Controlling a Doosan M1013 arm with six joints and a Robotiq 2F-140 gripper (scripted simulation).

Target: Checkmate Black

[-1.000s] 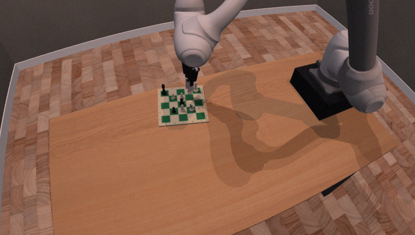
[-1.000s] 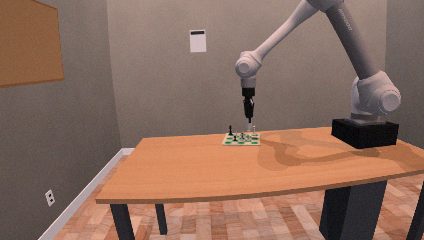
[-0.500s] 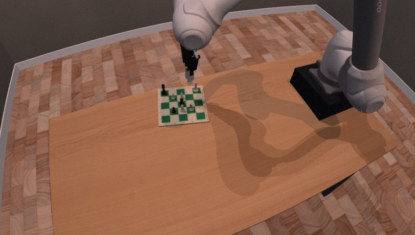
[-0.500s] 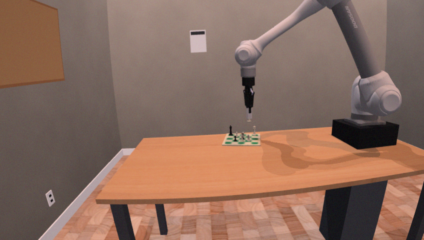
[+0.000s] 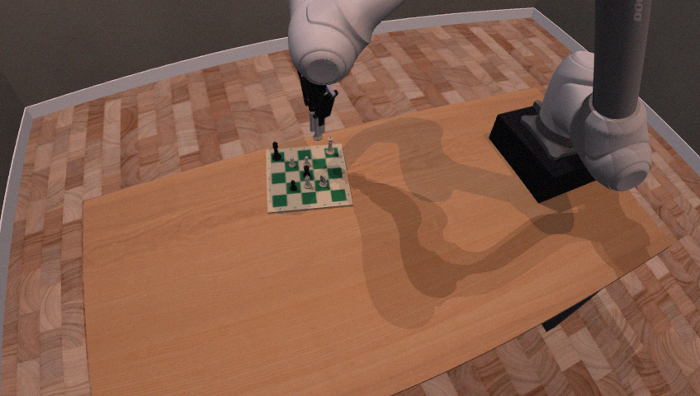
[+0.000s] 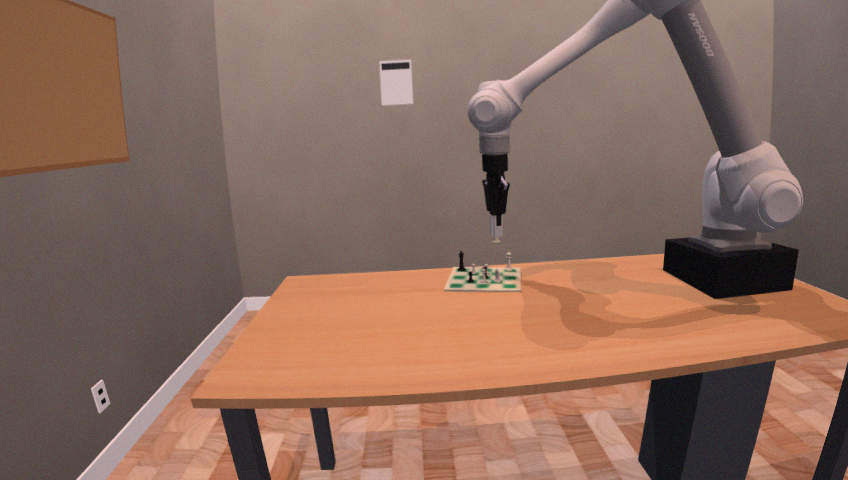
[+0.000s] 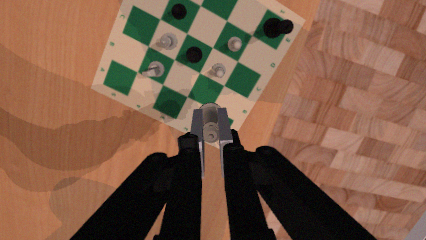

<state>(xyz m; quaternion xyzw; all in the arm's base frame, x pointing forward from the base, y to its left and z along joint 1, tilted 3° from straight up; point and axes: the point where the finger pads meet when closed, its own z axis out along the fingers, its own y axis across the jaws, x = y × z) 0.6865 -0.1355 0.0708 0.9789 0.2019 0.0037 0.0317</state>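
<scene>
Top view: the gripper point(image 5: 318, 131) hangs above the far edge of the board point(image 5: 309, 202), jaws nearly shut on a white piece point(image 5: 318, 132) that is lifted clear of the squares. On the board I count three black pieces — a tall one point(image 5: 276, 151) in the far left corner, one point(image 5: 306, 170) near the middle, a pawn point(image 5: 293, 186) nearer the front — and five white ones standing, the tallest point(image 5: 330, 145) in the far right corner. The rest are too small to name.

Exterior view: the held piece hangs well above the board, which lies on the worktop point(image 6: 416, 350) well apart from the arm's base point(image 6: 690, 276). The jaws point straight down.

Wrist view: the jaws clamp the piece's upper part; its round base shows beyond the fingertips, over the board's edge row. The edge letters are too blurred to read here.

Judgement: the pickup is done and the carry is in hand. The next move calls for travelling to the mating square, then descending straight so neighbours are not knocked, setting the piece upright and fully inside its square before opening. Which square that is I cannot tell.
</scene>
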